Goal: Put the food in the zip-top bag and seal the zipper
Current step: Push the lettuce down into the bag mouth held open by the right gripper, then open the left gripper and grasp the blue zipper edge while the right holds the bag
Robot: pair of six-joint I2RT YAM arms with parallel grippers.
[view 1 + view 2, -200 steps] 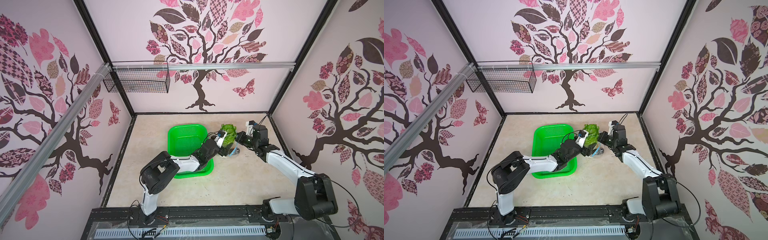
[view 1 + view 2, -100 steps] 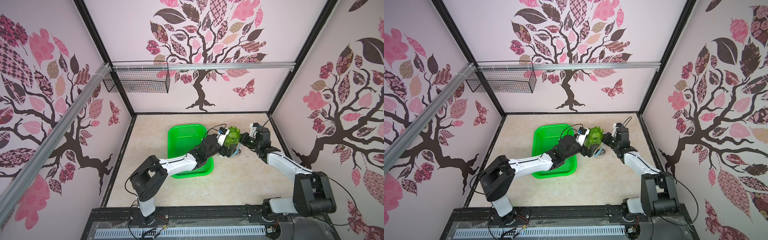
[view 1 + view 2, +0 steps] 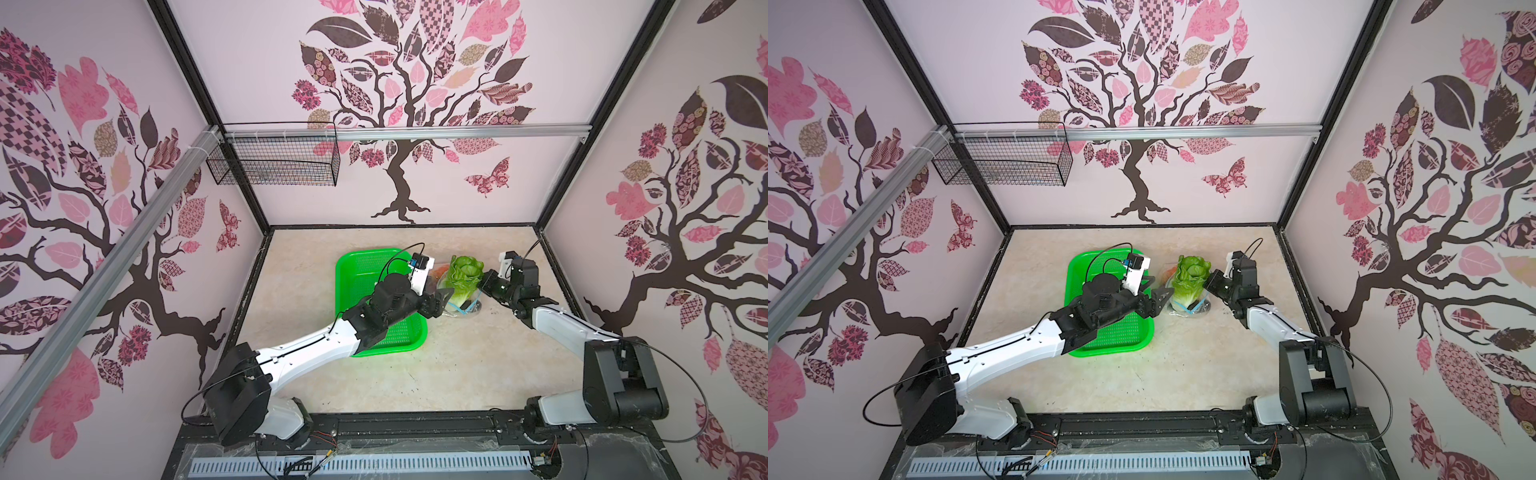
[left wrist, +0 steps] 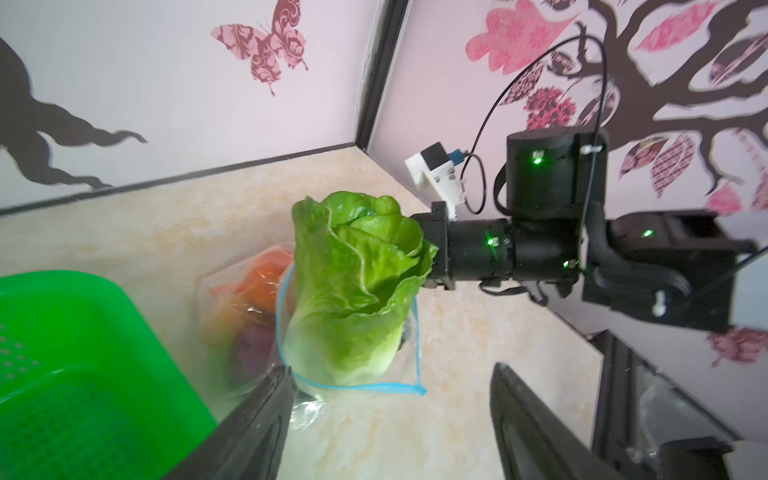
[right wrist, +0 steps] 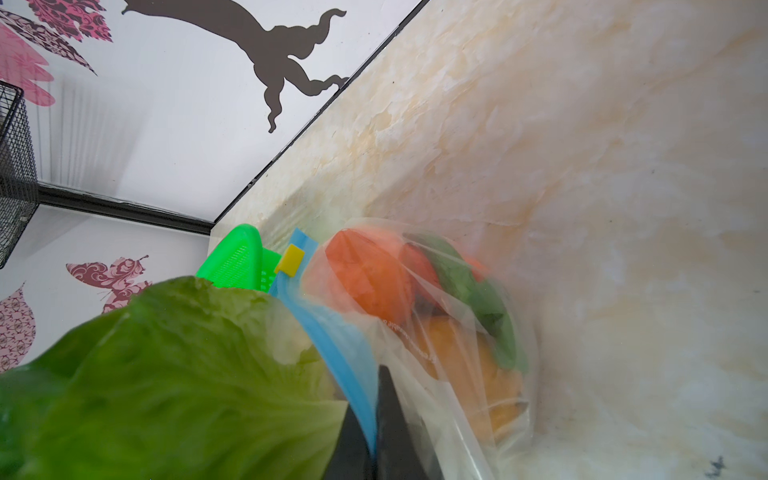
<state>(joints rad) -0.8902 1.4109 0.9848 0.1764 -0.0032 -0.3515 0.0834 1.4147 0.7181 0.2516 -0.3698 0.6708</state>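
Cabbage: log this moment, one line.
green leafy toy cabbage: stem end in clear plastic zip-top bag, top out | left gripper: open | right gripper: shut on light blue zipper strip

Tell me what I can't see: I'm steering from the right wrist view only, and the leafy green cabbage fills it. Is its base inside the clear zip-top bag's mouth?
Observer: Yes. The leafy green cabbage stands upright, its pale base inside the loop of the light blue zipper strip of the clear zip-top bag.
Operator: Is the left gripper holding it?
Observer: No. The left gripper has its jaws open, not closed on the cabbage.
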